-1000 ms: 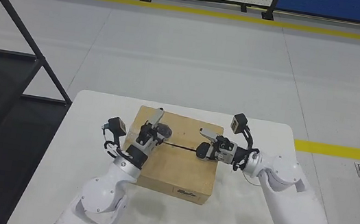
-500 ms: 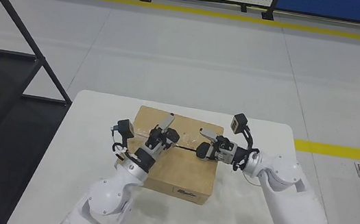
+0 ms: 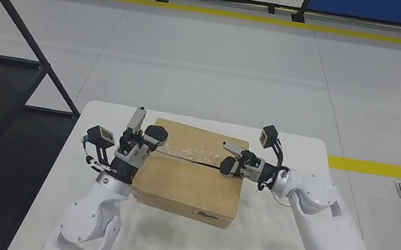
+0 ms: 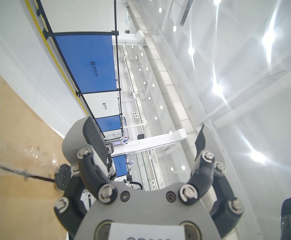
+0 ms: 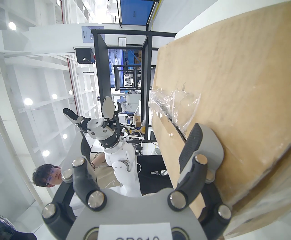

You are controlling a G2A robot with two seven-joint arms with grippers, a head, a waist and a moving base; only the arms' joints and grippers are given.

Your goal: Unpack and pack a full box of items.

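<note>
Our left gripper [image 4: 145,134] gapes beside the box [image 3: 192,182]; our right gripper [image 5: 138,141] gapes too, one finger over its top.

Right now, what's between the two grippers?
In the top view, the left gripper and right gripper have the box top between them: crumpled clear tape along its seam.

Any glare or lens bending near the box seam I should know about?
Left wrist view: ceiling lights flare into long streaks. Right wrist view: the crumpled clear tape glints, the box edge bows. Top view: even light, faint shine on the tape.
</note>
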